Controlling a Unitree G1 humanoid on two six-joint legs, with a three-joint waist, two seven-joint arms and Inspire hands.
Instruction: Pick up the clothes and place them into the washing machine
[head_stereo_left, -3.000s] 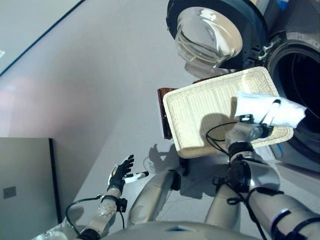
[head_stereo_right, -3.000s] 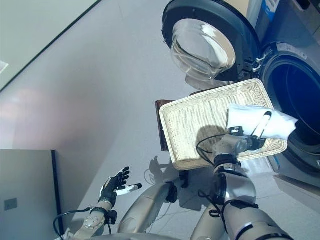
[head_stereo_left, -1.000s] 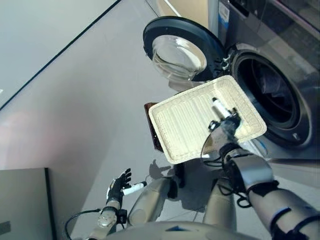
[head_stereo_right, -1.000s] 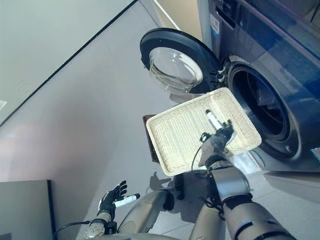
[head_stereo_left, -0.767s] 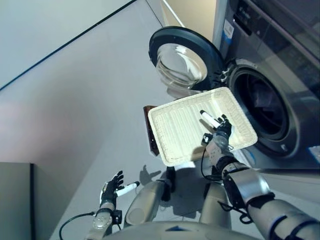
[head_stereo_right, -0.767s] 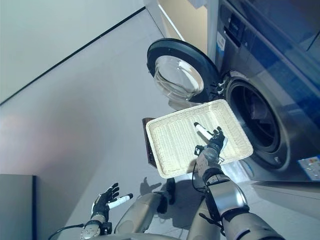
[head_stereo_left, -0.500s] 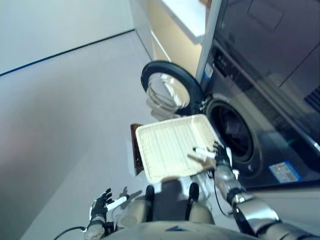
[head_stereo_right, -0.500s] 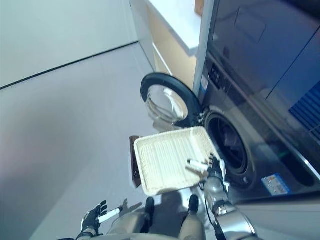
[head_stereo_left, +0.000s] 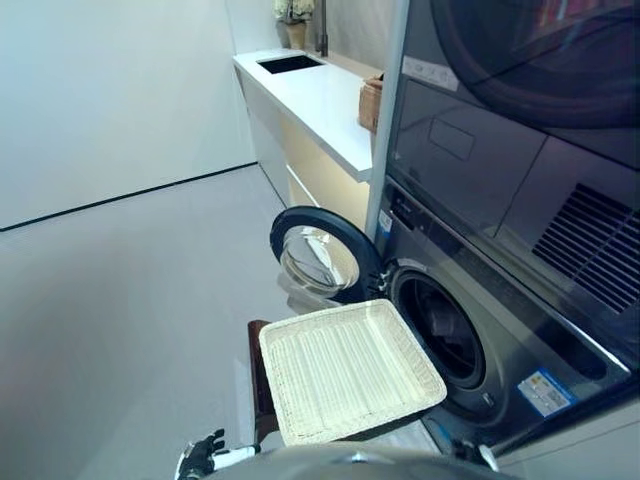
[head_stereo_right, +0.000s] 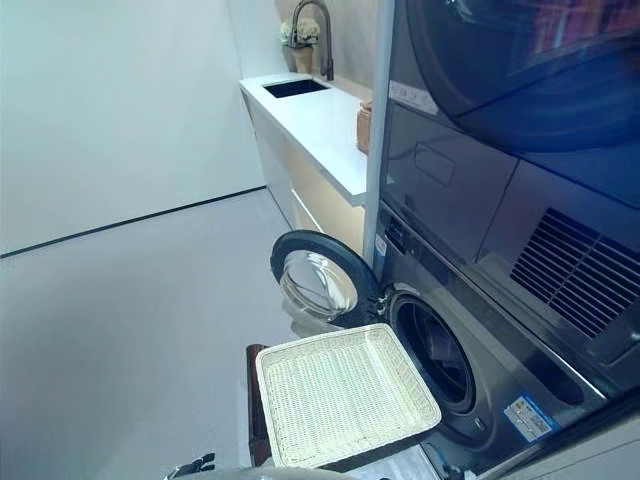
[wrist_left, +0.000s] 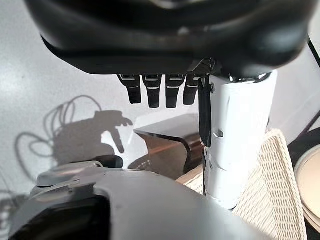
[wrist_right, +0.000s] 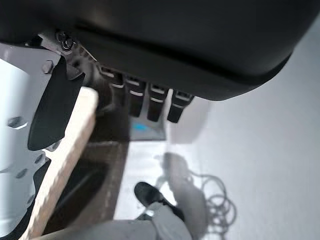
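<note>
The wicker basket (head_stereo_left: 350, 372) is seen empty before the open washing machine (head_stereo_left: 440, 335), so the task appears done. Both hands' (wrist_left: 160, 92) fingers are relaxed, holding nothing.

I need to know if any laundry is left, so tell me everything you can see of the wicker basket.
The wicker basket is a shallow, rectangular tray of pale cream weave with a low raised rim and a ribbed bottom. Nothing lies in it; no clothes show. It sits level on a dark brown stand, just in front of the washing machine, beside its open round door. Neither hand touches it.
</note>
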